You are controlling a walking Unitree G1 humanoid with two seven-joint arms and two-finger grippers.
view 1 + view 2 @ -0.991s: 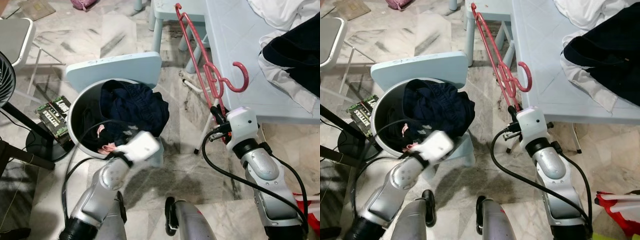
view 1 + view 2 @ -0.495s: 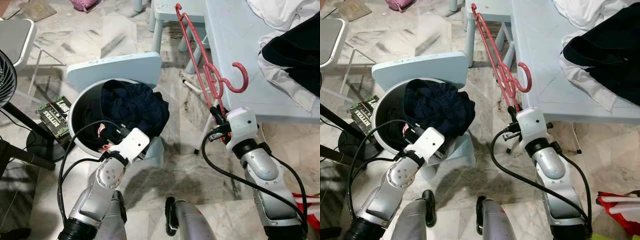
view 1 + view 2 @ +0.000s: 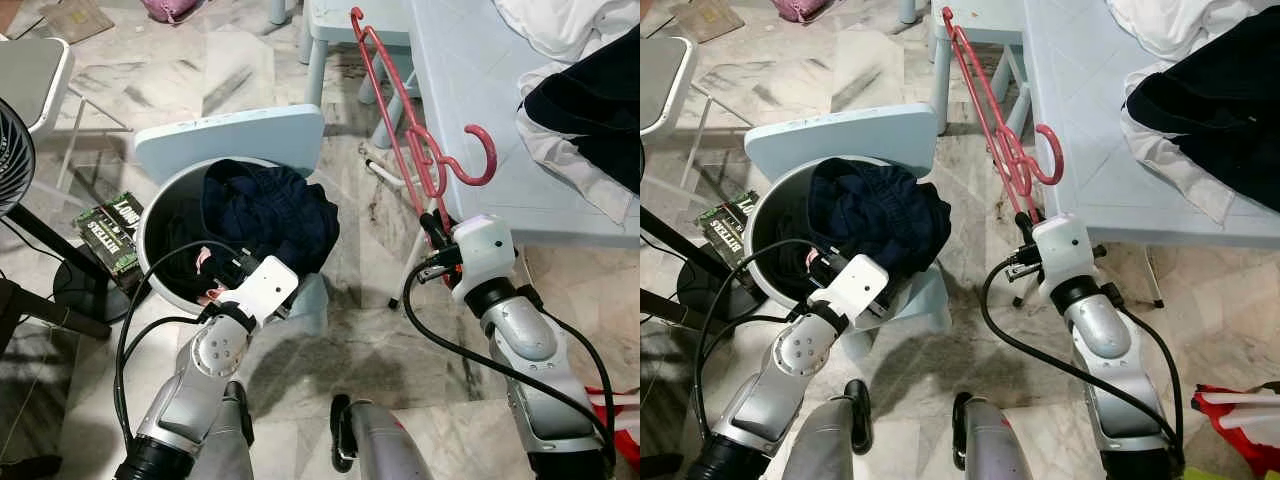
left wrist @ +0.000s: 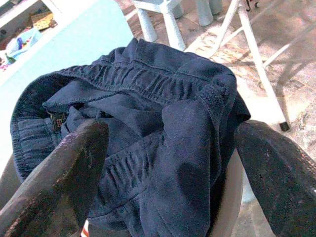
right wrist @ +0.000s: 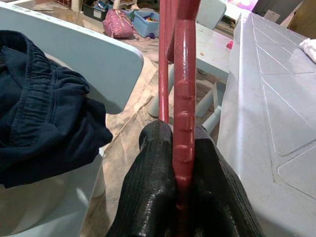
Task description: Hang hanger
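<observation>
1. Right tool (image 3: 437, 232): fingers closed tight on the lower end of the pink hanger (image 3: 405, 120). Wrist view shows the bar pinched between both black pads (image 5: 153, 197), no gap.
2. Hanger posn: held up in the air, long body slanting up and away from the robot, hook (image 3: 480, 155) curling out over the near edge of the pale-blue bench (image 3: 470, 90). Whether the hook touches the bench top cannot be told.
3. Left tool (image 3: 232, 272): at the near rim of the white basket (image 3: 150, 225), fingers spread wide apart, holding nothing. Wrist view looks between the two fingers (image 4: 59, 173) onto dark navy clothes (image 4: 163, 128) heaped in the basket; contact w/ the cloth cannot be told.
4. Surroundings: basket sits on a pale-blue stool (image 3: 230, 135) on marble floor; more clothes, dark and white (image 3: 590, 90), lie on the far part of the bench.
5. Progress (judged): hanger is picked up and secure, so the grasp step is done. Hanging is not yet done; no rail or rod can be seen, so the target is unknown.
6. Left to do (judged): carry the hanger to a rail, seat the hook over it, then release. The left tool's pose suggests a garment may be fetched first.
</observation>
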